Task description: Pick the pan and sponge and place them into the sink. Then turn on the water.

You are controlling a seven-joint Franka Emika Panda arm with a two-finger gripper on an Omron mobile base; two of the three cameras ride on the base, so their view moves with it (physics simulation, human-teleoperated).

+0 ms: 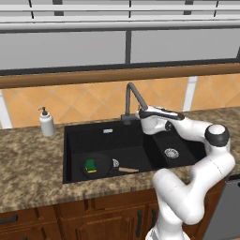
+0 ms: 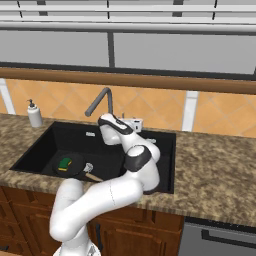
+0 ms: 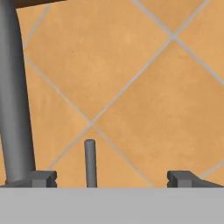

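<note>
The black sink [image 1: 77,140] [image 2: 150,150] holds the small black pan [image 1: 104,165] [image 2: 75,167] in the front of its larger left basin. The wooden handle of the pan points right. The green and yellow sponge [image 1: 91,165] [image 2: 64,164] lies inside the pan. My gripper [image 1: 140,114] [image 2: 134,122] [image 3: 111,179] is open behind the sink, level with the base of the dark grey faucet [image 1: 133,98] [image 2: 100,102] [image 3: 15,87]. In the hand view the faucet's thin lever [image 3: 90,162] stands between my fingertips, nearer the left one. No water runs from the spout.
A white soap dispenser [image 1: 46,123] [image 2: 34,114] stands on the granite counter left of the sink. Orange tiled wall rises close behind the faucet. The smaller right basin shows its silver drain [image 1: 171,153]. A grey appliance front [image 1: 229,206] sits under the counter at right.
</note>
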